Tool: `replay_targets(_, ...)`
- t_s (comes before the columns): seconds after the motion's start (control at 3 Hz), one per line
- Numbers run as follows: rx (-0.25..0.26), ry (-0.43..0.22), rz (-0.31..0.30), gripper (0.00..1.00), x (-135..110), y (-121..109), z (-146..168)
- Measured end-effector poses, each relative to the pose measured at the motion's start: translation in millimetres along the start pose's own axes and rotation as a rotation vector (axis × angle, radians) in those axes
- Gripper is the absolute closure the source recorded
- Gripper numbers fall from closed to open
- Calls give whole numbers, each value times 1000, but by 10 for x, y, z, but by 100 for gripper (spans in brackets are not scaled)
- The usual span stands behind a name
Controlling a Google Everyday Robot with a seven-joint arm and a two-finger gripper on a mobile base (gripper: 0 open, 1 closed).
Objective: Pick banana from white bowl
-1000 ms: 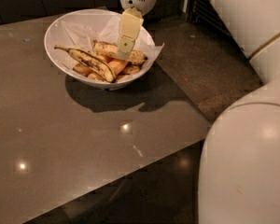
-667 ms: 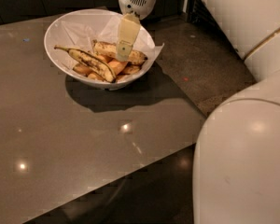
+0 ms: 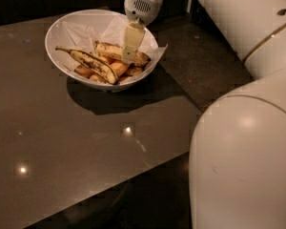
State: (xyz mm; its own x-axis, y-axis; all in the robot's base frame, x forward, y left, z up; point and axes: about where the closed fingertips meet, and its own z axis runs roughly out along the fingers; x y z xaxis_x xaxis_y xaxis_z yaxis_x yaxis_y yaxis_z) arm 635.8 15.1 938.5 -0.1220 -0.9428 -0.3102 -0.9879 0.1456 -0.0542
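The white bowl with a crinkled paper liner stands on the dark table at the upper left. In it lies the plump pale-yellow banana, on its right side. My gripper reaches down from above into the bowl, and its tip is at the banana's middle and hides part of it. A slimmer curved black-spotted banana lies in front, with smooth orange-yellow pieces between and beneath them.
The grey table top runs to a front edge at the lower right, with dark floor beyond. My large white arm segments fill the right side of the view. A darker mat or surface lies right of the bowl.
The gripper stays at the banana in the bowl with hardly any shift. The white arm segments at the right have moved a little left in the view.
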Motion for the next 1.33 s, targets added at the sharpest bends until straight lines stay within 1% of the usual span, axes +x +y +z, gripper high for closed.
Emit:
replay_targets(1.0,-27,31,28,29,56,-117,222)
replay_targets(1.33,-10,43,32,48,65,-125,233)
